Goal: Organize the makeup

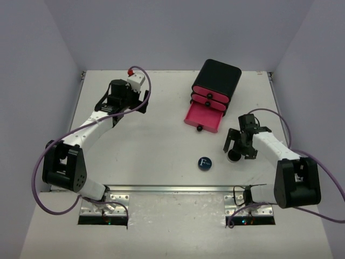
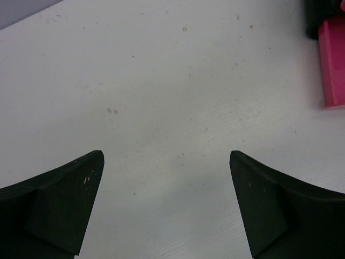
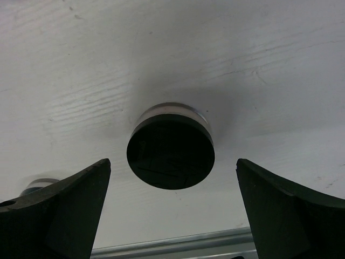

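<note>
Black round compact sits on the white table, centred between the spread, empty jaws of our right gripper. We should lower squarely, close gently on its rim, then carry it to the open pink drawer. Blue F compact lies nearby. Our left gripper hangs released and empty.

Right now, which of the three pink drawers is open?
The bottom drawer of the black box: it is pulled out, showing its pink inside, while the middle drawer and the top drawer are shut.
</note>
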